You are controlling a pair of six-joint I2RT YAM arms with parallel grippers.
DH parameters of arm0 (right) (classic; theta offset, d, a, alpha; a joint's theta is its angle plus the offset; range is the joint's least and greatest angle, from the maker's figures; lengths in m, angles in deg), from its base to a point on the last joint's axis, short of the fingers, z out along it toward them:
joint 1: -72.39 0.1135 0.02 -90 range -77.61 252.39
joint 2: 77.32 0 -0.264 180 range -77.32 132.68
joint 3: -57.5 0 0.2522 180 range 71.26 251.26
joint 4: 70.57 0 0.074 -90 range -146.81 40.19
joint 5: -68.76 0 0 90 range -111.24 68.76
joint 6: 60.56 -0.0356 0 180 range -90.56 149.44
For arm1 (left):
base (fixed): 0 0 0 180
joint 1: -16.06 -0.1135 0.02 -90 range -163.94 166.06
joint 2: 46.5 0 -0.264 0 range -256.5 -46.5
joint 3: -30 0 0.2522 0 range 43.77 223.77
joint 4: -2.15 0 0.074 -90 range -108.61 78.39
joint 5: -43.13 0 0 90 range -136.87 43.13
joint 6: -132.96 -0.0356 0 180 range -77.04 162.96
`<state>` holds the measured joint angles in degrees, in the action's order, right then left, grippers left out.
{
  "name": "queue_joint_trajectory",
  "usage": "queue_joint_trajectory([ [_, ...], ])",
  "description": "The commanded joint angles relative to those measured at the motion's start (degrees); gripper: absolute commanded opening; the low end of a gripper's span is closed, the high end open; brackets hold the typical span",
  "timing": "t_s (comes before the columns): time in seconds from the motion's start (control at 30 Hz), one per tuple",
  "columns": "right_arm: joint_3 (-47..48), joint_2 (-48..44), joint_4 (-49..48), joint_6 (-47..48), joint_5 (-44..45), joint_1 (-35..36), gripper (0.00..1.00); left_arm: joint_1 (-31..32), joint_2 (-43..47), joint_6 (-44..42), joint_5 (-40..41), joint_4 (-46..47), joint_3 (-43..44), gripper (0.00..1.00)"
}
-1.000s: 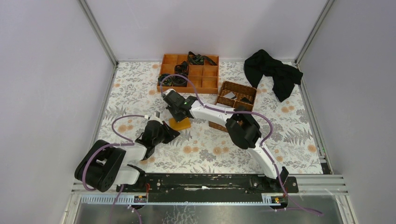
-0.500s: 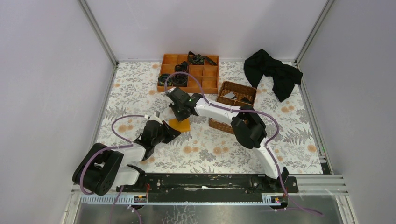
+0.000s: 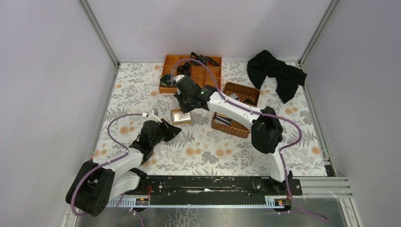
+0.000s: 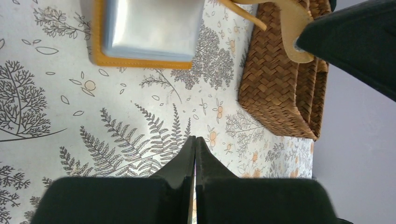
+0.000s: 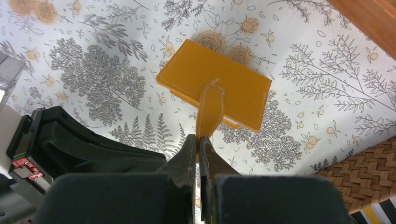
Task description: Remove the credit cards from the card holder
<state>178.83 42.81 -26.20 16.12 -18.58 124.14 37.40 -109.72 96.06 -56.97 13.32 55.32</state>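
Observation:
The card holder [image 3: 180, 117] hangs above the flowered table, partly opened. In the left wrist view its lower half [image 4: 148, 28] shows a pale blue-grey inside with an orange rim. In the right wrist view its orange outer flap [image 5: 224, 79] is raised. My right gripper [image 3: 183, 108] is shut on the holder's orange strap [image 5: 210, 109] and holds the flap up; the pinch shows in its own view [image 5: 198, 142]. My left gripper [image 3: 177, 130] is shut and empty, just in front of the holder and apart from it [image 4: 194, 140]. I cannot make out separate cards.
An orange compartment tray [image 3: 213, 91] with black items stands behind the holder. A brown wicker basket [image 3: 236, 128] sits right of it and also shows in the left wrist view [image 4: 280, 88]. A black cloth [image 3: 276, 71] lies at the back right.
My right gripper has moved back and up towards the tray with the strap in it. The holder has opened and its pale inside now shows. My left gripper has risen slightly.

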Motion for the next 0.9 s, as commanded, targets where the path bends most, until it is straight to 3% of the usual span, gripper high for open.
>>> queue_joint_trajectory([
  [0.0, 0.0, -5.6, -0.6, -0.5, -0.2, -0.1, 0.0, -0.5, 2.9, -1.4, -1.2, -1.2, 0.8, 0.0],
  [0.23, -7.2, -9.6, -3.7, -2.4, -1.5, -0.1, 0.0, -0.5, 5.1, -1.2, -1.0, -1.3, 0.7, 0.0],
  [0.47, -8.6, -9.0, -3.6, -0.8, -3.0, -0.1, 0.0, -2.1, -5.3, -1.5, 2.5, 4.8, 3.4, 0.0],
  [0.67, -3.3, -5.4, -1.1, 3.1, -4.3, -0.2, 0.0, -2.6, -15.6, 0.5, -3.9, 11.3, 9.9, 0.0],
  [0.87, 4.4, -0.6, 1.6, 5.3, -5.1, -1.3, 0.02, -2.6, -21.1, 2.1, -5.0, 13.6, 13.4, 0.0],
])
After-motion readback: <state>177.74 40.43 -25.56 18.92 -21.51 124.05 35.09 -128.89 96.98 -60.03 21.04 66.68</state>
